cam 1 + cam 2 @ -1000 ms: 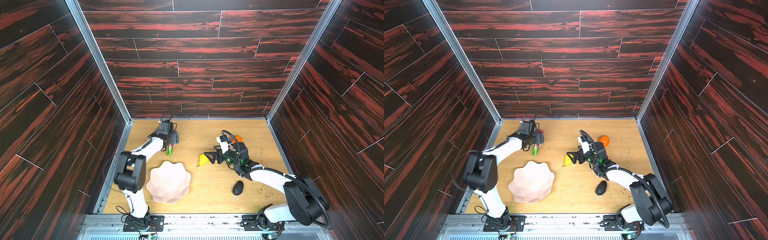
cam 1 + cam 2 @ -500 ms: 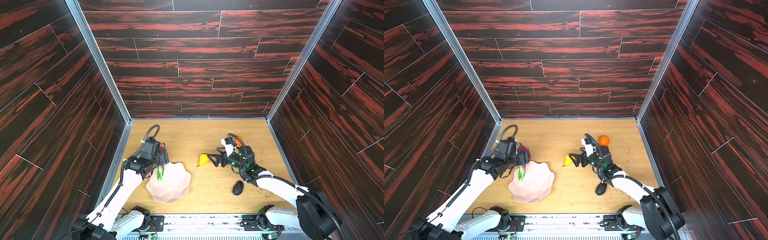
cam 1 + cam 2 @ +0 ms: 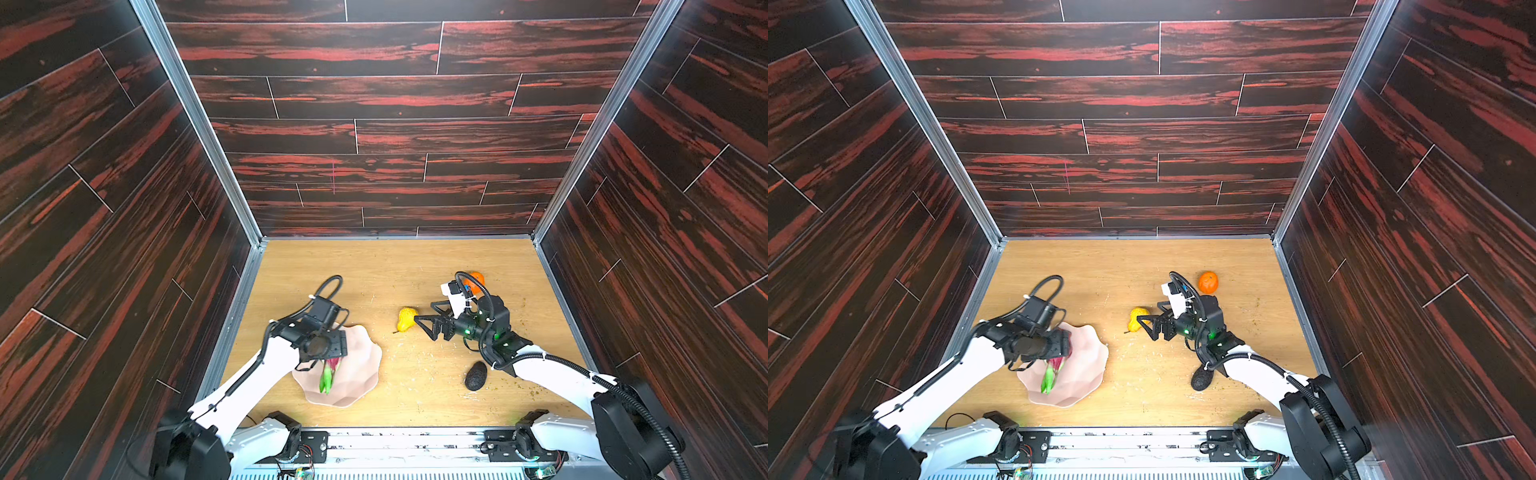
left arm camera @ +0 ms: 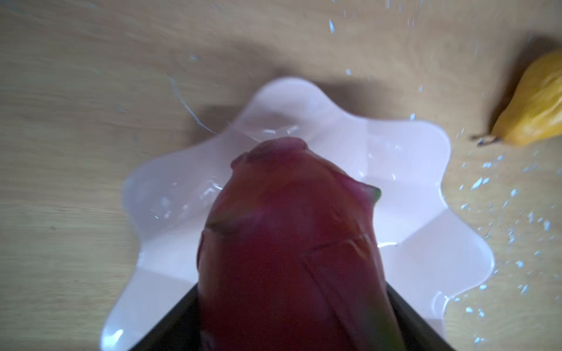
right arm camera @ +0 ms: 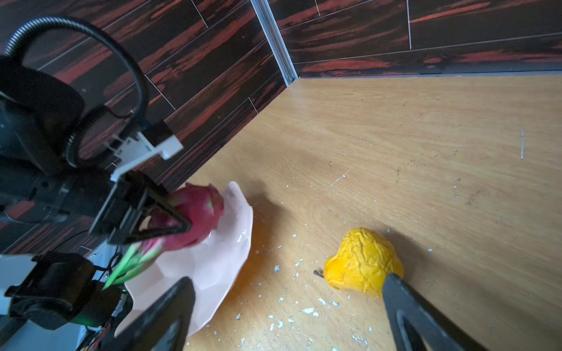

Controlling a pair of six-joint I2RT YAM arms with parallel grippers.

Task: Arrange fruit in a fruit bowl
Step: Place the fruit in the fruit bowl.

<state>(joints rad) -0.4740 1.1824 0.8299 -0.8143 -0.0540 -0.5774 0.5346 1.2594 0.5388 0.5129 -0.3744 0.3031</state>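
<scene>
The pale-pink scalloped fruit bowl (image 3: pixel 368 365) (image 3: pixel 1094 357) (image 4: pixel 395 146) (image 5: pixel 219 258) sits at the front left of the table. My left gripper (image 3: pixel 328 358) (image 3: pixel 1059 353) is over it, shut on the magenta dragon fruit (image 3: pixel 329 374) (image 3: pixel 1051 372) (image 4: pixel 289 243) (image 5: pixel 199 212). The fruit's green tips hang towards the bowl's near side. My right gripper (image 3: pixel 424 312) (image 3: pixel 1148 312) (image 5: pixel 286 304) stands open just right of the yellow pear (image 3: pixel 406 319) (image 3: pixel 1138 318) (image 5: pixel 362 261), with one finger beside it. The orange (image 3: pixel 476 278) (image 3: pixel 1208 282) lies behind the right wrist. A dark avocado (image 3: pixel 476 376) (image 3: pixel 1202 379) lies near the right forearm.
Dark wood-pattern walls close in the table on the left, back and right. White flecks are scattered on the wood (image 5: pixel 307 310) between the bowl and the pear. The left arm reaches in along the left wall.
My left arm has carried the dragon fruit from the back of the table to above the bowl. My right gripper stayed open and shifted slightly beside the pear.
</scene>
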